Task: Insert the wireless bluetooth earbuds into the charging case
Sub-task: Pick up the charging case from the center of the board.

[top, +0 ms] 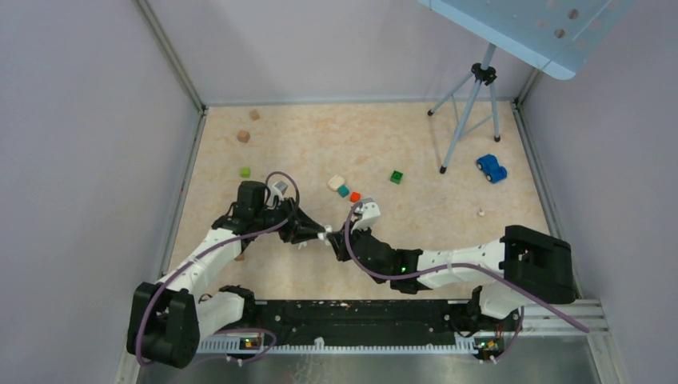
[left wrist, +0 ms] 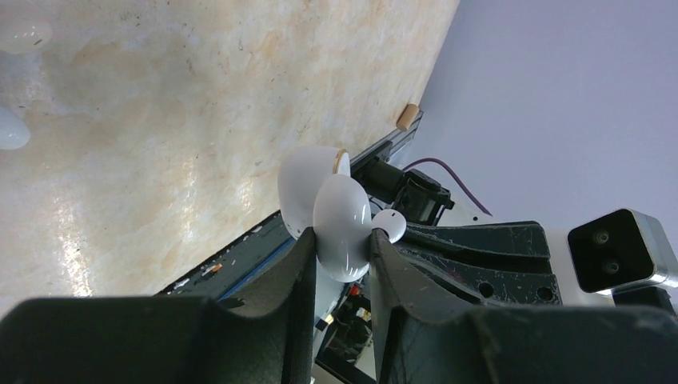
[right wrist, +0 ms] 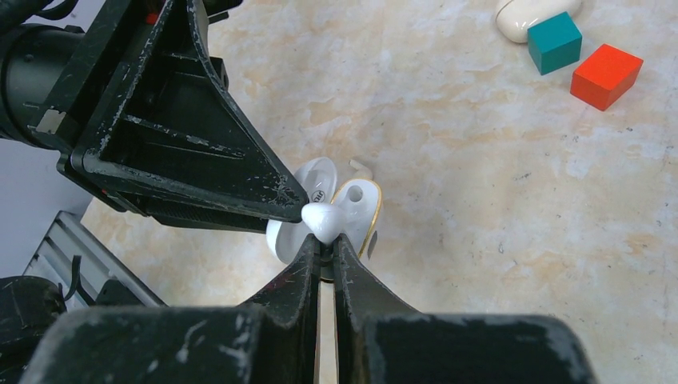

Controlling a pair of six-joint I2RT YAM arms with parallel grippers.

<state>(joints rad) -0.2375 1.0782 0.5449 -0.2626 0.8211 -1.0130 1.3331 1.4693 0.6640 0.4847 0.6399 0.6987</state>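
Observation:
My left gripper [top: 321, 233] is shut on a glossy white hinged charging case [left wrist: 342, 220] with a gold rim and holds it open above the table. The case also shows in the right wrist view [right wrist: 364, 204], one socket hole facing me. My right gripper [right wrist: 326, 242] is shut on a tiny white earbud [right wrist: 322, 218] and holds its tip against the case. That earbud also shows in the left wrist view [left wrist: 389, 225]. A small pale piece [right wrist: 361, 167] lies on the table beyond the case; I cannot tell whether it is the other earbud.
A cream rounded piece [top: 336, 182], a teal cube [top: 343, 190] and a red cube [top: 355, 196] lie just beyond the grippers. Green cubes [top: 396, 177], tan blocks [top: 243, 136], a blue toy car [top: 491, 168], a beige bead [top: 481, 213] and a tripod [top: 468, 120] stand farther out.

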